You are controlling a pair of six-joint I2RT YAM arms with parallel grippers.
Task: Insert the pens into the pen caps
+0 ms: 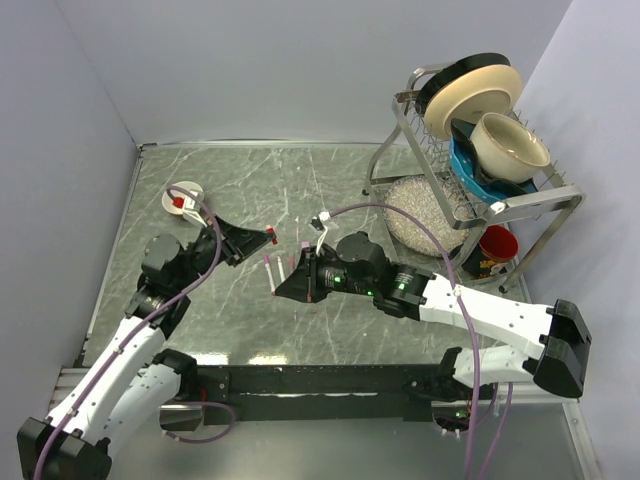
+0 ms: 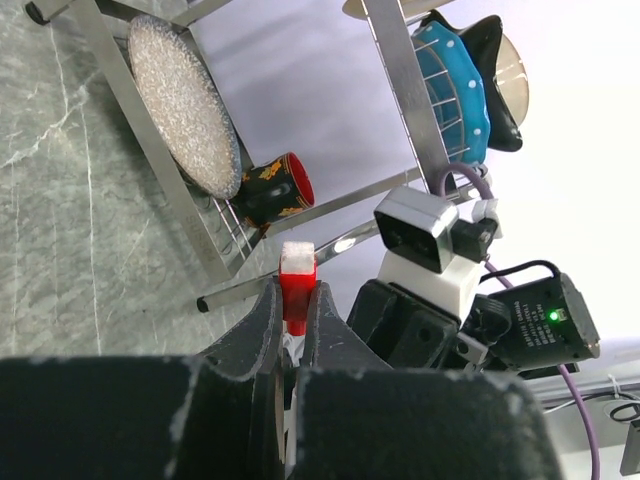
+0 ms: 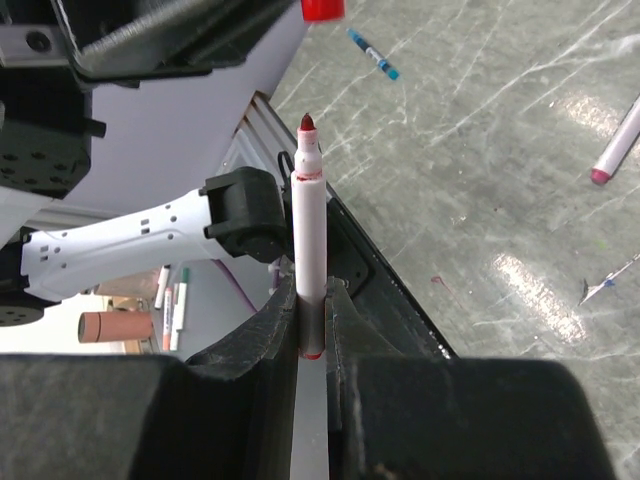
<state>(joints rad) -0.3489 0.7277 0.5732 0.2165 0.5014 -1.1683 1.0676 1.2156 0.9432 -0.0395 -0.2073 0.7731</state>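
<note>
A red pen cap [image 2: 298, 283] with its open end facing down is pinched in my shut left gripper [image 2: 295, 300]. From above, that cap [image 1: 272, 237] sticks out of the left gripper [image 1: 260, 239] left of centre. My right gripper [image 3: 312, 300] is shut on the lower barrel of a white pen [image 3: 310, 230] whose red tip [image 3: 308, 124] points at the cap [image 3: 322, 8], a short gap below it. In the top view this pen [image 1: 307, 263] stands in the right gripper [image 1: 303, 288]. Two loose pens [image 1: 271, 272] lie on the table between the grippers.
A blue pen [image 3: 373, 53] and a pink-ended pen [image 3: 615, 150] lie on the grey marbled table [image 1: 230, 180]. A white dish with something red in it sits at the back left. At the right stands a metal dish rack [image 1: 480, 190] holding plates and bowls, a red mug [image 1: 496, 245] beneath it.
</note>
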